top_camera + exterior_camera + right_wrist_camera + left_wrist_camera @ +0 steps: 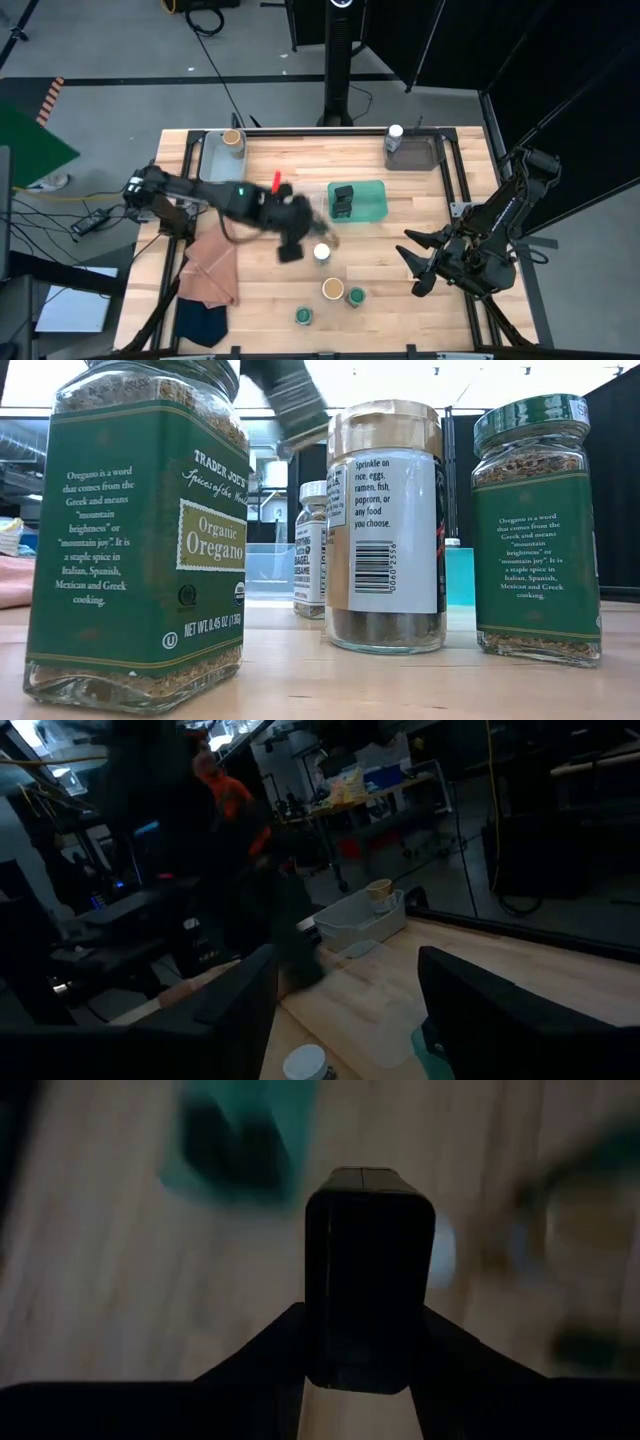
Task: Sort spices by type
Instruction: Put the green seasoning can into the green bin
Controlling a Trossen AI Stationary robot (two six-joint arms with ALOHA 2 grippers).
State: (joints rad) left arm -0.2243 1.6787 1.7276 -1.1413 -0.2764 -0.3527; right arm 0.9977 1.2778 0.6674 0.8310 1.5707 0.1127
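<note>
dark tin (367, 1275) clamped between left jaws

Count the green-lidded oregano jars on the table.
2. One oregano jar stands left of the tan-lidded jar, the other just right of it. The left arm might hide more.

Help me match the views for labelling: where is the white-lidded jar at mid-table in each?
High view: white-lidded jar, centre, below teal tray.
Low view: jar in back, left of tan-lidded jar.
Left wrist view: pale blur beside held tin.
Right wrist view: jar at bottom edge.
Shared landmark: teal tray.
</note>
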